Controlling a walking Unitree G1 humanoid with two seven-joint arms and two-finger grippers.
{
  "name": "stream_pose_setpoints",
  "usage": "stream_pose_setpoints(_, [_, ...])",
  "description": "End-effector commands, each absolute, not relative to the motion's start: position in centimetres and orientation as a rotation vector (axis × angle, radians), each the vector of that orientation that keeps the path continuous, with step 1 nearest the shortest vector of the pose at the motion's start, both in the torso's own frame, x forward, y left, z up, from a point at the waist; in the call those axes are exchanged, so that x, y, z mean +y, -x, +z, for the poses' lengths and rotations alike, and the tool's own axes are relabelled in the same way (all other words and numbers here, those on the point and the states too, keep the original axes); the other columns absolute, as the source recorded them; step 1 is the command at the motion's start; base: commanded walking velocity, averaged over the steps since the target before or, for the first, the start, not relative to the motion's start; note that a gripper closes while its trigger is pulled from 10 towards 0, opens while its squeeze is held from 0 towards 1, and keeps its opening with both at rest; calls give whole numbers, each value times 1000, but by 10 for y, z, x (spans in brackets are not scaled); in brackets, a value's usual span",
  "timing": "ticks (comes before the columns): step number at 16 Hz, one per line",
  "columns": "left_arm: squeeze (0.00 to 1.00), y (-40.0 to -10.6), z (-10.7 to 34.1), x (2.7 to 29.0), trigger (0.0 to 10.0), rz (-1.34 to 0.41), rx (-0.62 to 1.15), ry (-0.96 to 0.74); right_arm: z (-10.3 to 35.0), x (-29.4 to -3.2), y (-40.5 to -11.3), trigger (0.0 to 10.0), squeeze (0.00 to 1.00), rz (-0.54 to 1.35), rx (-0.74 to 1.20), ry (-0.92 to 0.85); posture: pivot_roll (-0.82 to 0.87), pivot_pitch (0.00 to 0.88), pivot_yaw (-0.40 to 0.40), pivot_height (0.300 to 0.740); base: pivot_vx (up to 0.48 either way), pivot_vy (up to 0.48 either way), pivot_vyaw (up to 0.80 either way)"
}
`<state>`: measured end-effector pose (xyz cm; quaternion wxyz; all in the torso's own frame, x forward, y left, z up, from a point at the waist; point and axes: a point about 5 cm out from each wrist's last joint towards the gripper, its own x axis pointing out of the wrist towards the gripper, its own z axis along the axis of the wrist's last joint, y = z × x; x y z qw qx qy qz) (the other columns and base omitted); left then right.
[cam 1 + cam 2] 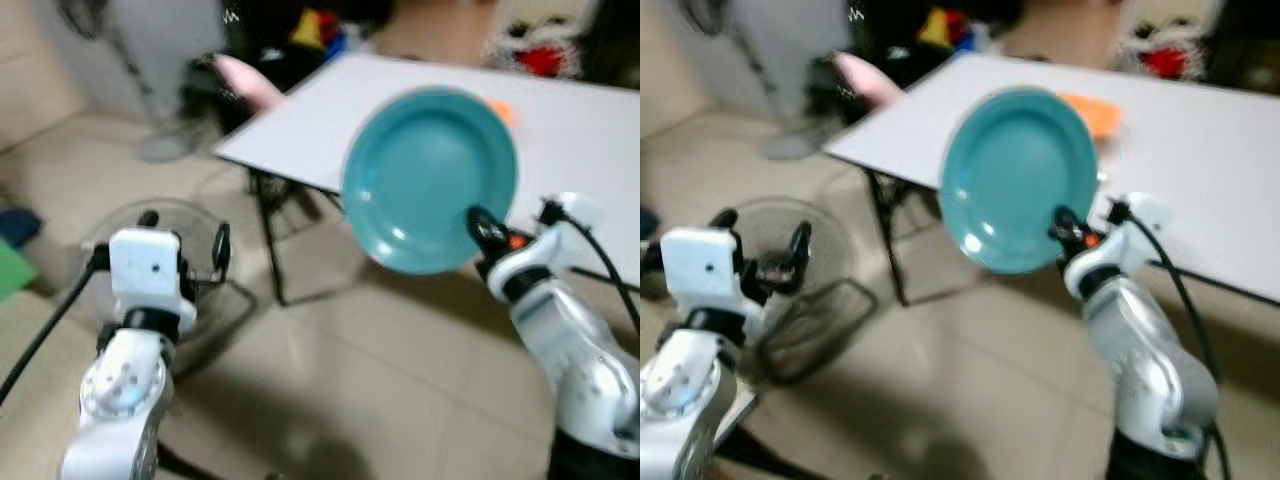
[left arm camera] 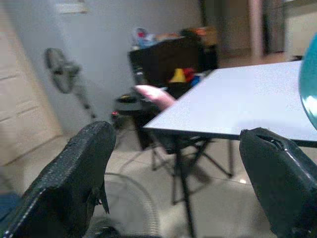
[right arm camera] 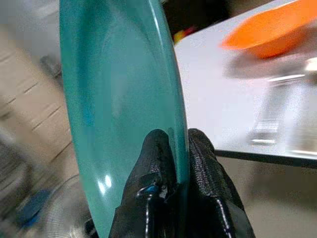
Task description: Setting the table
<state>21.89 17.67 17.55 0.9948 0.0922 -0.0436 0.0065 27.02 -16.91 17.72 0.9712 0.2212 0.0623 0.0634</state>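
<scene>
Your right gripper (image 3: pixel 174 148) is pinched tight on the rim of the teal plate (image 1: pixel 430 180), holding it upright on edge in the air, just off the near edge of the white surface (image 1: pixel 590 130). An orange bowl (image 1: pixel 1090 112) sits on that surface behind the plate. Your left gripper (image 2: pixel 178 188) is held high over the floor beside a floor fan (image 1: pixel 160 250), fingers spread wide and holding nothing.

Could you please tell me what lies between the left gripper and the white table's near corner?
The floor fan, tiled floor and open air lie between the open left gripper and the white table, in the left wrist view.
</scene>
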Motion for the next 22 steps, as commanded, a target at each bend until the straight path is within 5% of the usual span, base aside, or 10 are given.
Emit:
stream_pose_setpoints(1, [0, -220, 175, 176, 10000, -1, -80, -190, 186, -169, -272, 10000, 0, 150, 82, -444, -90, 0, 69, 740, 480, 0, 0])
stream_pose_setpoints(13, [0, -216, 169, 166, 10000, -100, -54, -184, 173, -160, -268, 10000, 0, 262, 240, -513, -89, 0, 58, 740, 480, 0, -286])
stream_pose_setpoints(22, [0, -210, 163, 141, 10000, -425, 9, -100, 165, -163, -278, 10000, 0, 261, 449, -643, -109, 0, 70, 740, 0, 0, 0])
